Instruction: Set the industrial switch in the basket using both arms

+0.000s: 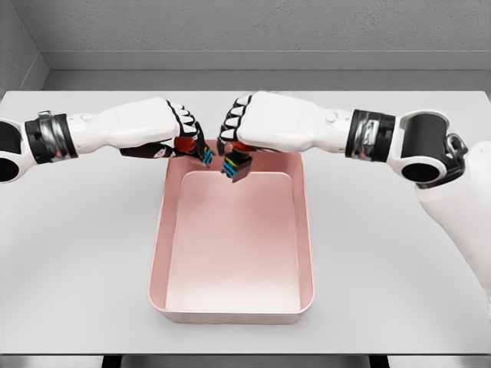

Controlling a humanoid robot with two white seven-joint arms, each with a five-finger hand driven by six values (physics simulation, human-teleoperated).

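A pink rectangular basket sits in the middle of the white table. My left hand is curled around an industrial switch with a red knob and a black body with blue marks, held over the basket's far left rim. My right hand grips a second switch, red on top with a dark body, hanging just inside the basket's far edge. The two hands are close together, nearly touching. Fingers hide most of both switches.
The grey back wall rises behind the table's far edge. My right shoulder and upper arm stand at the right side of the table.
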